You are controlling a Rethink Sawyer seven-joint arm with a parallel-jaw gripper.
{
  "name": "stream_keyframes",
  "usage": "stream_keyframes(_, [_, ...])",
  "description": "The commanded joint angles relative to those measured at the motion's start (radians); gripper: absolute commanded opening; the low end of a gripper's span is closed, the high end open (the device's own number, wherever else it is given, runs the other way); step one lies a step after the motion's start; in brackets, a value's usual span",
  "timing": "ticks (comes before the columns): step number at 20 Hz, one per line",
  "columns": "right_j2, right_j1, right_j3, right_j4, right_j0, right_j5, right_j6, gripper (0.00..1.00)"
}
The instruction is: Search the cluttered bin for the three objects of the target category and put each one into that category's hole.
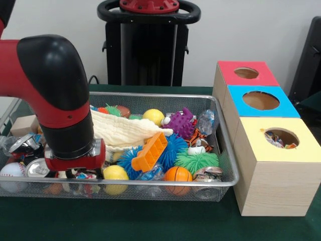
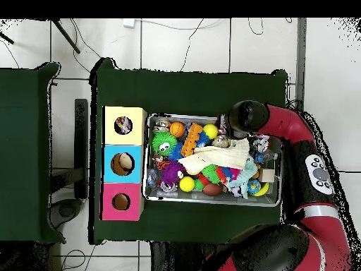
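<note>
The wire mesh bin [image 1: 150, 185] lies across the green table, full of toys; it also shows in the overhead view [image 2: 211, 202]. My gripper [image 1: 75, 170] reaches down into the bin's left end, its tip sunk among the clutter. A small patch of red, blue and white stuff [image 1: 86, 175] shows right under it; I cannot tell what it is or whether it is held. The yellow-topped box's round hole [image 1: 281, 138] is right of the bin, with a patterned cloth bundle [image 1: 274, 138] inside. In the overhead view my arm's wrist [image 2: 247, 116] covers the gripper; the hole [image 2: 123, 125] shows colourful cloth.
A blue-topped box [image 1: 261, 100] and a red-topped box [image 1: 246, 73] stand behind the yellow one. In the bin lie a cream cloth [image 1: 125, 131], an orange toy [image 1: 149, 152], blue [image 1: 173, 148], green [image 1: 196, 160] and purple [image 1: 181, 123] spiky balls, a mini basketball [image 1: 177, 174] and cans [image 1: 35, 168].
</note>
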Motion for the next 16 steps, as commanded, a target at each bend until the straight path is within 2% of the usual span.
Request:
stream_keyframes(1, [0.054, 0.074, -0.032, -0.078, 0.008, -0.072, -0.217, 1.00])
stream_keyframes(8, [0.057, 0.067, -0.020, -0.074, 0.004, -0.064, -0.223, 1.00])
stream_keyframes(9, [0.055, 0.066, -0.019, -0.074, 0.005, -0.061, -0.222, 0.00])
stream_keyframes(16, [0.053, 0.059, -0.012, -0.076, 0.004, -0.059, -0.230, 0.00])
